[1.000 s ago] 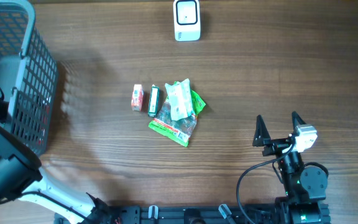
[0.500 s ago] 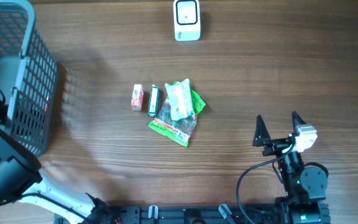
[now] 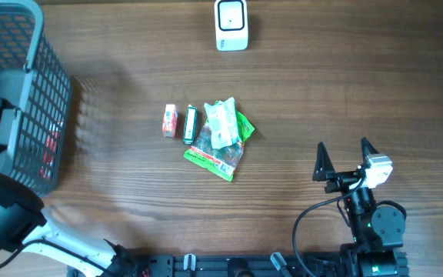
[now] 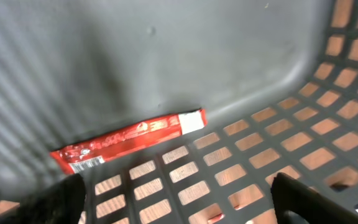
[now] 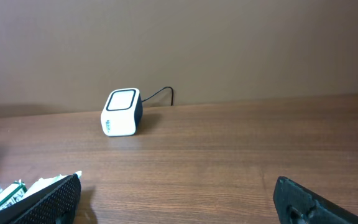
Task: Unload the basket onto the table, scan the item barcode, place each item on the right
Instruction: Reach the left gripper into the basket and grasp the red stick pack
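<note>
left hand (image 4: 179,186) wide open, empty, over red bar (image 4: 129,140) in basket (image 4: 278,143) | right hand (image 3: 343,146) wide open, empty | we judge packets (image 3: 218,138) on table (image 3: 344,77) light, crinkly, slippery; pinch one by a free edge

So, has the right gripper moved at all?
No. In the overhead view the right gripper sits at the same spot relative to the scanner, open as before.

Mock shop checkout: barcode scanner (image 3: 231,25), grey shopping basket (image 3: 52,115), packaged snacks (image 3: 218,138) on wooden table (image 3: 321,92).
</note>
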Controlling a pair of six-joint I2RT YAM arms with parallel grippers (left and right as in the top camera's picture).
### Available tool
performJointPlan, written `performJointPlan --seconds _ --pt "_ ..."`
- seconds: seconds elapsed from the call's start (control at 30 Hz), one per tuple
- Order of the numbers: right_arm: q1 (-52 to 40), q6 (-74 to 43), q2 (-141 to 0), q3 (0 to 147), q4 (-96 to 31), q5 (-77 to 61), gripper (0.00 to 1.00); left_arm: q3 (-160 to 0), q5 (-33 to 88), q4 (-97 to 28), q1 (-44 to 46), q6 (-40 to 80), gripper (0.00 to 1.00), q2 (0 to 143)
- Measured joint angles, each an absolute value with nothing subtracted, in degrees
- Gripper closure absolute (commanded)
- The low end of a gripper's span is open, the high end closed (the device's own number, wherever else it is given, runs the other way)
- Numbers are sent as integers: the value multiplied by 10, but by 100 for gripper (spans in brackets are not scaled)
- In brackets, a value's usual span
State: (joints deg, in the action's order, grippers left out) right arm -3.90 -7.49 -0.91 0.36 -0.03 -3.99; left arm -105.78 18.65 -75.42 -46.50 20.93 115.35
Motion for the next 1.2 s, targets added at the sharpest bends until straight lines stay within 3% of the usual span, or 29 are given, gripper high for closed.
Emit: performJointPlan --seconds 0.23,0.7,0.77,0.83,0.87,0.9,1.03,1.07,1.1,1.2 --pt "-39 -75 -9 4 0 -40 0 -1002 161 -738 -420 140 0 1175" --pt "-39 -75 -9 3 0 -40 0 -867 39 -582 -360 77 4 1175" --pt "-39 -75 -9 4 0 -40 0 -855 37 -567 -360 77 21 1169" --pt "-39 -75 -9 4 0 -40 0 -850 33 -558 -360 73 59 1166" --pt "-39 -75 -9 4 0 -40 0 -850 33 -556 -361 73 69 1166" --pt "-39 -75 -9 3 0 -40 0 -850 33 -552 -362 72 71 1166" --pt "-39 -75 -9 4 0 -40 0 -854 25 -556 -376 83 66 1166" --pt "-39 -75 -9 4 0 -40 0 -856 20 -564 -385 84 45 1166" --pt "-39 -75 -9 4 0 -40 0 -865 14 -576 -397 86 31 1169" --pt "-39 -75 -9 3 0 -40 0 -910 18 -617 -436 92 21 1185"
